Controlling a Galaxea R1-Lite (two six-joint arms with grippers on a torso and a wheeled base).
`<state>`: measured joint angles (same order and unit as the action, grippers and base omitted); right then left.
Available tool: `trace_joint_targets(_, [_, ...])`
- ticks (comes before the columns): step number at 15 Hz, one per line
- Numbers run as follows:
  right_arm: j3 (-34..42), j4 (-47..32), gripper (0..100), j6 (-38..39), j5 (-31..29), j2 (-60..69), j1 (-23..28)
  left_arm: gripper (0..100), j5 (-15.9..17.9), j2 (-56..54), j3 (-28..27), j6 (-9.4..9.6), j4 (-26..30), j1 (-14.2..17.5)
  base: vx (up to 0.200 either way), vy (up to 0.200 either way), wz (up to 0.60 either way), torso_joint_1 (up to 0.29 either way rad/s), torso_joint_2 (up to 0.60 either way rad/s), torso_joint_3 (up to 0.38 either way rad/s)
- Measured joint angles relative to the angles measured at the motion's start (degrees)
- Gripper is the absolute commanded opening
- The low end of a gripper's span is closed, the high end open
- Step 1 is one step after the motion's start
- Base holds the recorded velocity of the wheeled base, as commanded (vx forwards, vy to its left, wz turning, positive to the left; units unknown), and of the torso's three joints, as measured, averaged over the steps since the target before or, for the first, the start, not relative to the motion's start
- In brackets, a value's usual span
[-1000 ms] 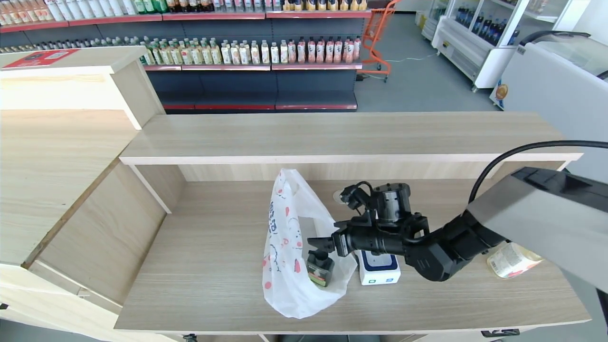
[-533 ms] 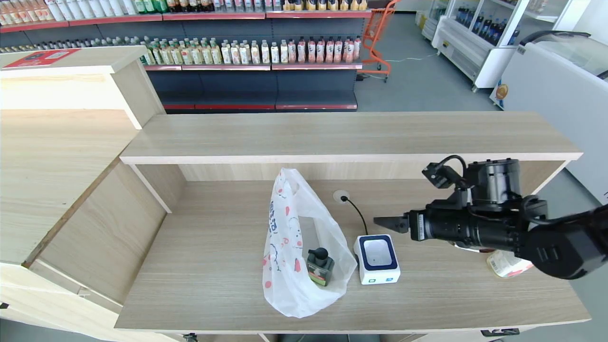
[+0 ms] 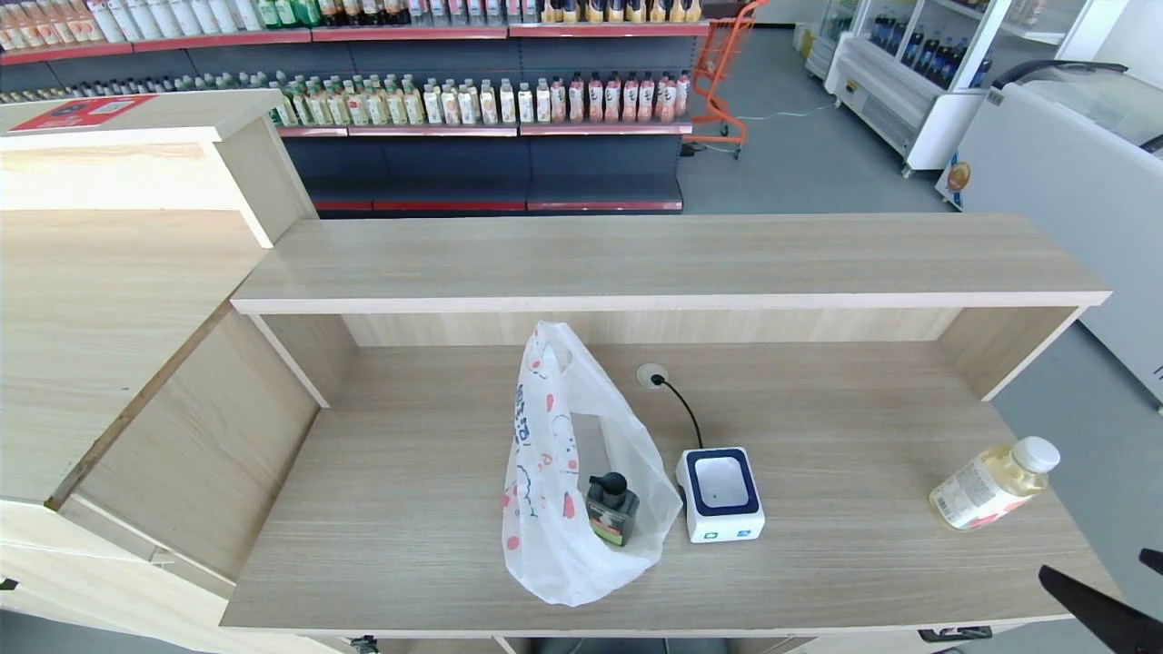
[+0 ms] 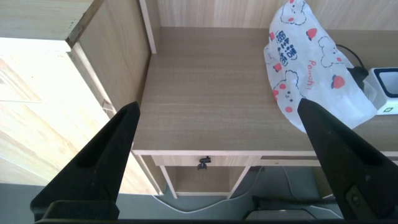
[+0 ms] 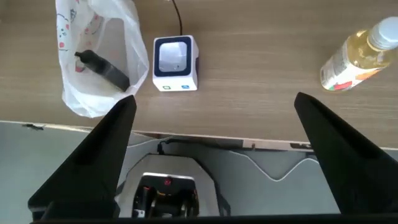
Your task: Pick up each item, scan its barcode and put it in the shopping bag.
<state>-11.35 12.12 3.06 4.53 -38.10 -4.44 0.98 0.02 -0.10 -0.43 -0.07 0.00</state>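
The wooden tabletop (image 3: 818, 545) is running across the scene beneath a raised ledge, and it is carrying all the task's things.

The white shopping bag (image 3: 545, 436), printed with red and blue marks, is standing near the middle of the tabletop with its mouth gaping toward the right; it is also showing in the left wrist view (image 4: 305, 68) and the right wrist view (image 5: 93, 56).

The right end effector (image 5: 214, 98) is hanging off the near right edge of the tabletop, its fingers (image 3: 1090, 609) spreading wide and gripping nothing. The left end effector (image 4: 219, 106) is hanging short of the near left edge of the tabletop, left of the bag, its fingers likewise spreading wide and gripping nothing.

The white barcode scanner (image 3: 720, 495), with a dark blue frame around its window, is sitting just right of the bag, its near left corner meeting the plastic; the right wrist view is showing it too (image 5: 175, 64).

The clear bottle (image 3: 990, 486) of yellow liquid with a white cap is standing upright at the right end of the tabletop, well apart from the scanner.

The dark bottle (image 3: 611, 510) with a black pump top is resting inside the bag, showing through the opening (image 5: 102, 68); whether it is leaning or lying flat is hard to tell.

A black cable (image 3: 681, 409) is running from the scanner's far side to a round port (image 3: 651, 372) in the tabletop.
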Motion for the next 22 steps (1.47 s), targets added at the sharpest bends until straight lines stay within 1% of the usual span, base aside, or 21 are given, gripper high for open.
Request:
trace_joint_targets(2, [4.94, -6.57, 100, -1.29, -2.22, 15.2, 1.06, 100, 0.0, 0.0, 0.0, 0.0, 0.0, 0.0, 0.0, 0.0, 0.0, 0.0, 0.0, 0.0])
trace_joint_targets(4, [9.42, -12.61, 100, -2.55, -4.38, 26.06, 2.23, 100, 0.0, 0.0, 0.0, 0.0, 0.0, 0.0, 0.0, 0.0, 0.0, 0.0, 0.0, 0.0])
trace_joint_targets(7, [10.95, -12.65, 100, -2.77, -4.53, 34.02, 3.71, 100, 0.0, 0.0, 0.0, 0.0, 0.0, 0.0, 0.0, 0.0, 0.0, 0.0, 0.0, 0.0])
trace_joint_targets(11, [11.14, -12.5, 100, -2.27, -4.53, 37.68, 4.3, 100, 0.0, 0.0, 0.0, -0.04, 0.0, 0.0, 0.0, 0.0, 0.0, 0.0, 0.0, 0.0])
trace_joint_targets(16, [11.17, -12.54, 100, -2.17, -4.56, 38.32, 4.41, 100, -0.05, 0.0, 0.0, -0.22, 0.0, 0.0, -0.2, -0.2, 0.0, 0.006, 0.0, 0.002])
trace_joint_targets(20, [11.17, -12.58, 100, -2.16, -4.56, 38.34, 4.28, 100, -0.02, 0.0, 0.0, 0.05, 0.0, 0.1, -0.2, -0.2, 0.0, 0.0, 0.0, 0.004])
trace_joint_targets(22, [11.17, -12.61, 100, -2.17, -4.56, 38.34, 4.41, 100, -0.02, 0.0, 0.0, -0.09, 0.0, -0.05, 0.0, 0.0, 0.0, 0.0, 0.0, 0.0])
